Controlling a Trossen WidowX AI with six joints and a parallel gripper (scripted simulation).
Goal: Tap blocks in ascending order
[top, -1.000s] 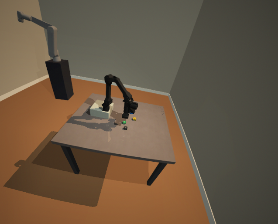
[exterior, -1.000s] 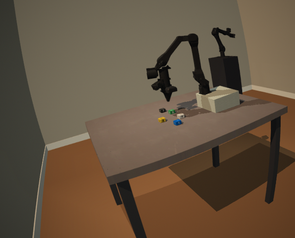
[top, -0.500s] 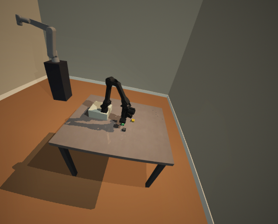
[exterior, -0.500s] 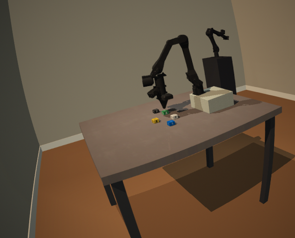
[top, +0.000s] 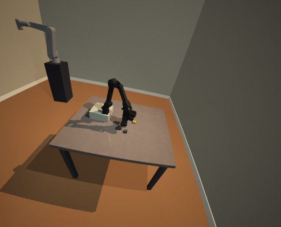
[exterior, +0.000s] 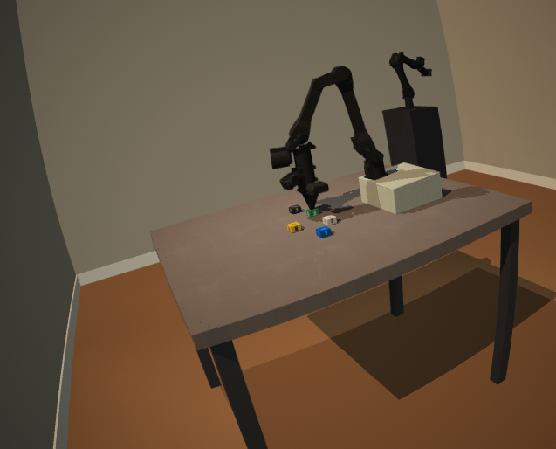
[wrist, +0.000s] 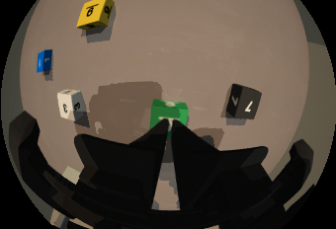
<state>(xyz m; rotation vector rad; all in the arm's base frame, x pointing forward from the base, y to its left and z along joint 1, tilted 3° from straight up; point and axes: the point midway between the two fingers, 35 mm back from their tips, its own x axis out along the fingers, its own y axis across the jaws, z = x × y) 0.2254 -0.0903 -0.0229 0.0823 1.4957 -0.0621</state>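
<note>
My gripper [exterior: 312, 208] [wrist: 169, 122] is shut and empty; its tips are at the top of the green block [exterior: 312, 212] [wrist: 160, 109]. Whether they touch it is unclear, and they partly cover its digit. The black block [top: 125, 131] [exterior: 294, 209] [wrist: 243, 102], showing 7, is right of the tips in the wrist view. The white block [exterior: 329, 220] [wrist: 70, 105], showing 3, is left of them. The blue block [exterior: 323, 231] [wrist: 44, 61], showing 1, is farther left. The yellow block [top: 134, 122] [exterior: 293, 227] [wrist: 95, 13], with an underlined 6, is at the upper left.
The arm's base stands at a pale box [top: 99, 116] [exterior: 417, 191] on the table [top: 140, 151] [exterior: 249, 270]. A dark pedestal [top: 60, 82] [exterior: 413, 132] with another arm stands beyond the table. Arm shadows cross the table near the blocks.
</note>
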